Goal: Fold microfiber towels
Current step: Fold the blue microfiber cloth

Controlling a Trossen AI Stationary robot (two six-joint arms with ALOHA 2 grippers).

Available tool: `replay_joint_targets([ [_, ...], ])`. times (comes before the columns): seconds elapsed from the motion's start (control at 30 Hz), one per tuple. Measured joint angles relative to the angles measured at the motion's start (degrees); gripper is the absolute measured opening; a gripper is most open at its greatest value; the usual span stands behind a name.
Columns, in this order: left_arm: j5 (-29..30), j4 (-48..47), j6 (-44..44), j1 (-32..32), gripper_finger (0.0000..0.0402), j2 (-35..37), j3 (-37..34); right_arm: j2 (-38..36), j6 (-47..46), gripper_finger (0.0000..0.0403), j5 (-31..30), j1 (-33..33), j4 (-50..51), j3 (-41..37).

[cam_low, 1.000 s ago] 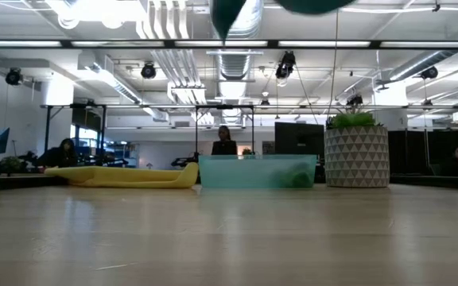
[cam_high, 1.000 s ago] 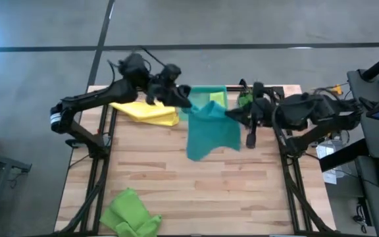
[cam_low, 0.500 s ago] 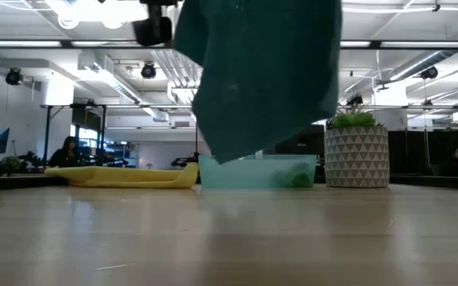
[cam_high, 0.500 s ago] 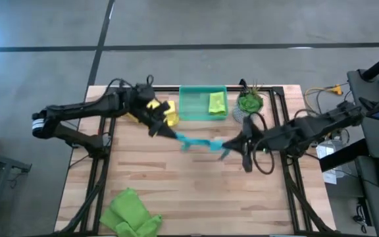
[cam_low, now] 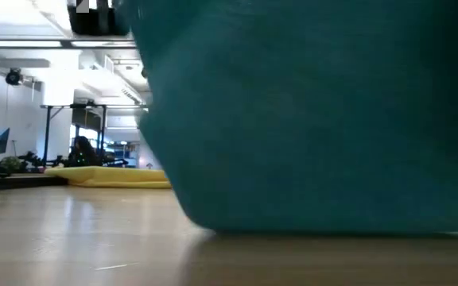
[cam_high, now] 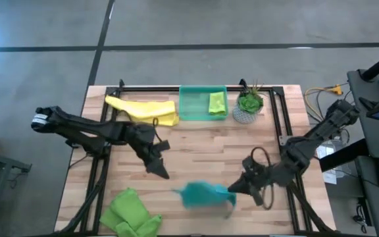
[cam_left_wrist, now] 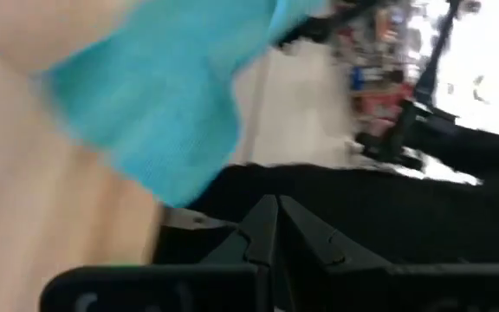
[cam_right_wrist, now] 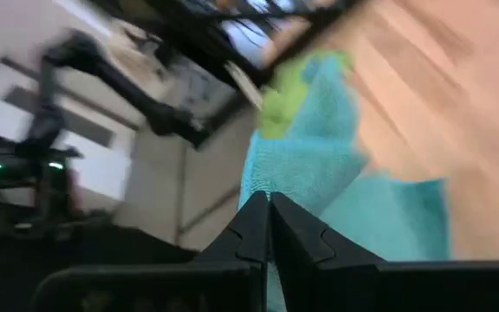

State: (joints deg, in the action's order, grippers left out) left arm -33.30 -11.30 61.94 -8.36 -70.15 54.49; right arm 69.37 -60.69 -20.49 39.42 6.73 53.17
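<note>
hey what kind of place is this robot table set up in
Probably an open-plan lab or office workshop: the low view shows exposed ceiling ducts and a person seated at a far desk, and the high view shows bare concrete floor around the table.

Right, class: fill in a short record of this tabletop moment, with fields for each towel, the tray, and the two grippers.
teal towel: near edge of table, between the grippers
yellow towel: far left, beside the tray
lime towel: crumpled at near left corner
second lime towel: inside the green tray
left gripper: fingers together in the left wrist view, just left of the teal towel
right gripper: fingers together at the teal towel's right edge
potted plant: right of the tray
</note>
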Motion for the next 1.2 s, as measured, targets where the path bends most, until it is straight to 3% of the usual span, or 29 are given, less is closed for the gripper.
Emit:
replay_joint_targets([
  [0.2, 3.85, 0.78, -9.19, 4.39, 0.0, -6.42, -5.7, 0.01, -5.15, 0.0008, -0.74, -3.42, 1.0, -10.72],
  [0.37, 5.79, 3.53, -18.11, 8.76, 0.0, -13.45, -6.32, 0.04, -5.01, 0.0008, -0.04, -8.7, 0.28, -17.98],
  [0.7, 4.87, 22.41, -18.32, 12.14, 0.0, -20.74, -3.88, 0.04, 7.72, 0.0008, 7.27, -23.87, -1.64, -22.25],
  [0.83, 4.9, 33.69, -29.77, 12.11, 0.0, -22.15, -3.03, 0.04, 14.03, 0.0008, 11.06, -28.97, -6.13, -22.1],
  [0.93, 7.37, 34.45, -40.06, 12.11, 0.0001, -22.36, -1.82, 0.04, 15.76, 0.0008, 13.92, -31.67, -7.45, -22.01],
  [1.07, 10.53, 30.35, -48.77, 12.11, 0.0033, -22.36, -0.73, 0.04, 15.94, 0.0009, 16.0, -33.33, -7.64, -22.01],
  [1.2, 14.7, 29.94, -49.82, 12.11, 0.0105, -22.94, -0.62, 0.04, 15.94, 0.0008, 16.24, -33.46, -8.66, -22.01],
])
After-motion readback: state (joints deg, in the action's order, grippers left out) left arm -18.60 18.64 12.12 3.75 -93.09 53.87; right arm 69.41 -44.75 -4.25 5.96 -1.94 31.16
